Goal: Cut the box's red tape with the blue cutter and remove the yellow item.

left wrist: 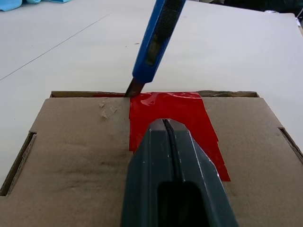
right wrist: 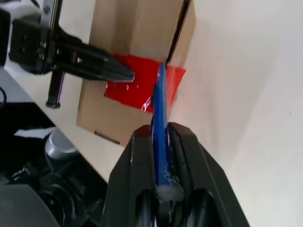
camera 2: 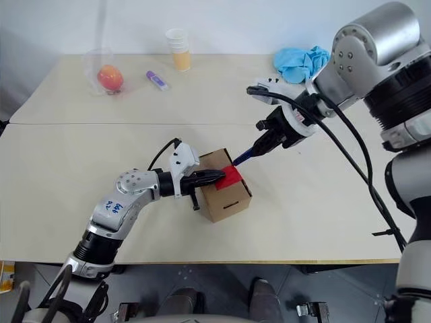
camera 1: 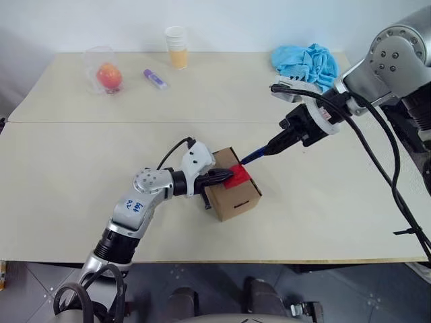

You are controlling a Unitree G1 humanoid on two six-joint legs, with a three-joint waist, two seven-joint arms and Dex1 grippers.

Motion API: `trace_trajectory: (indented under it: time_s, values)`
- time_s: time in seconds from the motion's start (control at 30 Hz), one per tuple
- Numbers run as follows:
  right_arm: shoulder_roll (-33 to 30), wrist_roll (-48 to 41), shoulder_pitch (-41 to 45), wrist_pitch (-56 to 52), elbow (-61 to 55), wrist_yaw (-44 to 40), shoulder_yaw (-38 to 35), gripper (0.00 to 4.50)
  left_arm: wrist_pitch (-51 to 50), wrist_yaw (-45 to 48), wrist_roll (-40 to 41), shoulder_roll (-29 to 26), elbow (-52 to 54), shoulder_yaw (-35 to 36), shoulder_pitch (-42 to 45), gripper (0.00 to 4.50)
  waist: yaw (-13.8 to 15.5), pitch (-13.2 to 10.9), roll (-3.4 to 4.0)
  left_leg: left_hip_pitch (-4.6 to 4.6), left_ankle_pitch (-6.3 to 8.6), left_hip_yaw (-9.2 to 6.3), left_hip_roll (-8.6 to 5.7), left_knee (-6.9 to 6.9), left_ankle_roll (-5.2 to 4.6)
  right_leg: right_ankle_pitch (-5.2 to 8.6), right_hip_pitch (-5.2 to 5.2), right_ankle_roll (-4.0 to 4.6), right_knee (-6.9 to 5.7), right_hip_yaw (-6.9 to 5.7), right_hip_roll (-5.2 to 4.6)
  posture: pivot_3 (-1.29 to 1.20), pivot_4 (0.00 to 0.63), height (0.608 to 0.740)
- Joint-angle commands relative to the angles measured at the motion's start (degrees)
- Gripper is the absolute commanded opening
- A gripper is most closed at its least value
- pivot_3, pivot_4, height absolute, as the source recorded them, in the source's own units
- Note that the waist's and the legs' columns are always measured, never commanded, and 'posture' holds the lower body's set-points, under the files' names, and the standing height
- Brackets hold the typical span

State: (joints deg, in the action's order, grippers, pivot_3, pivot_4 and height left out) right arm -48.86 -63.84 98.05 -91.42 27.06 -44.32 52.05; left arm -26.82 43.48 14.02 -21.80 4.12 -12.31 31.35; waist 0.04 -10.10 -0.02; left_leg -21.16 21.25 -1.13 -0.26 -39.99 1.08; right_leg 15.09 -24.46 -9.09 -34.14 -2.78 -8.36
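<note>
Silver arms, black cables, handwritten label

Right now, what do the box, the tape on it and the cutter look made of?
Box: brown cardboard, matte and fibrous. Red tape: probably plastic film, with glossy glare and wrinkles. Blue cutter: likely a smooth plastic body, with a dark metal-looking blade tip.

The box (left wrist: 71,161) is brown cardboard, dull and a bit fuzzy, with tiny scuffs. The red tape (left wrist: 177,111) on its top is shiny, smooth plastic with small wrinkles. The blue cutter (left wrist: 156,40) looks like smooth plastic with a rough black grip and a little metal blade. The table (camera 1: 81,175) is pale, flat and dull. At the far right lies a soft, crumpled blue cloth (camera 1: 306,62). On the far side stands a paper cup (camera 1: 177,46), and at the far left sits clear, shiny plastic wrap (camera 1: 97,64).
</note>
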Motion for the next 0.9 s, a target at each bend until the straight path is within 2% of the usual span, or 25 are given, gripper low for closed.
trace_trajectory:
  time_s: [0.03, 0.5, 0.77, 0.9]
  values:
    - [0.3, -4.7, 2.6, -1.1, -1.7, -2.9, 2.3, 0.17, -1.8, -0.3, -2.8, 0.2, -3.2, -3.6, -2.4, 0.0, 0.1, 0.0, 0.0, 0.0, 0.0, 0.0, 0.0, 0.0, 0.0, 0.0, 0.0, 0.0, 0.0, 0.0, 0.0, 0.0, 0.15, 0.74]
    - [-2.3, -8.7, 5.5, -1.1, -2.6, -6.4, 11.1, 0.17, -2.5, -0.7, -2.9, -0.2, -2.2, -3.3, -4.0, 0.0, 0.1, 0.0, 0.0, -0.01, 0.02, 0.0, -0.01, 0.01, -0.02, 0.0, -0.01, 0.01, 0.02, 0.0, -0.02, 0.0, 0.15, 0.74]
    - [4.8, -1.1, 7.1, -1.1, 7.2, -8.1, 7.3, 0.17, -2.7, -0.9, -2.8, 0.0, -2.1, -3.3, -4.1, 0.0, -0.1, 0.1, 0.09, 0.01, 0.02, 0.01, -0.01, 0.0, -0.02, 0.0, 0.0, 0.01, -0.03, 0.0, -0.02, 0.0, 0.15, 0.74]
    - [6.1, 2.0, 7.9, -1.1, 8.0, -11.7, 8.8, 0.17, -2.8, -0.9, -2.8, -0.1, -2.1, -3.5, -4.1, 0.0, -0.1, 0.1, 0.09, 0.03, 0.01, 0.0, -0.01, -0.04, -0.01, -0.01, 0.0, 0.01, -0.09, 0.0, -0.02, 0.0, 0.15, 0.74]
